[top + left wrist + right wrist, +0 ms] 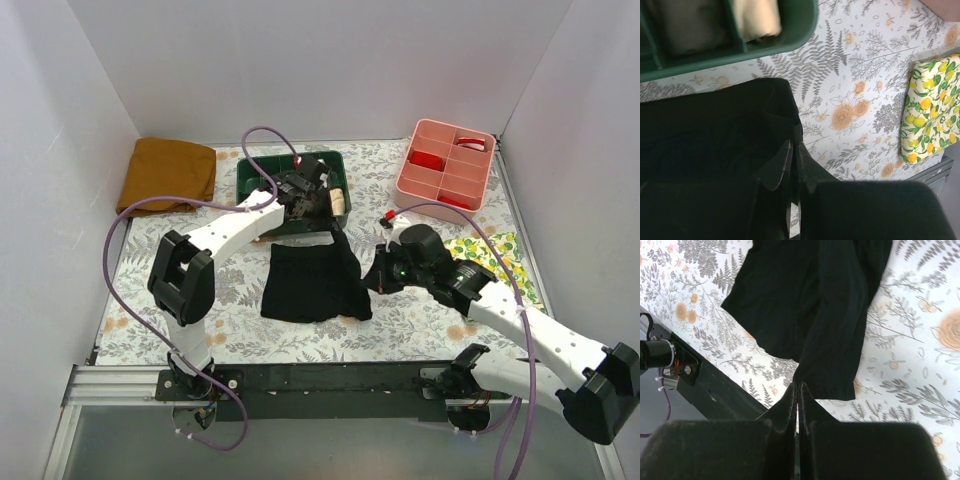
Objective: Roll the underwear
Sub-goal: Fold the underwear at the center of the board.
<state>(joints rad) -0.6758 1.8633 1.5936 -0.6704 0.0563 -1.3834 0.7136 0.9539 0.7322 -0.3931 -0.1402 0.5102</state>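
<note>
Your left gripper (pixel 792 150) has its jaws pressed together, and the underwear (pixel 310 282) peaks up towards them at its far right corner, so that looks like a pinch. The right side is drawn up in a raised fold, and the rest of the garment lies flat just beneath and behind that gripper. Your right gripper (pixel 798 388) is also closed, with its tips right at the near hem. I can't tell whether any fabric is caught there.

To start the roll cleanly, you need both grips on the same edge and level with each other. One high corner and one loose one will skew the tube. Confirm the right-hand hold before you lift, then turn the edge over tightly and keep it straight.

The floral table cover (pixel 420 320) lies flat under the cloth and looks smooth enough for it to slide. Room is tight. The green tray (pixel 245 178) sits just ahead of your left gripper, and the lemon-print cloth (pixel 932 107) lies off to its side. The pink tray (pixel 420 160) stands well beyond the right gripper. White walls close in on three sides.
</note>
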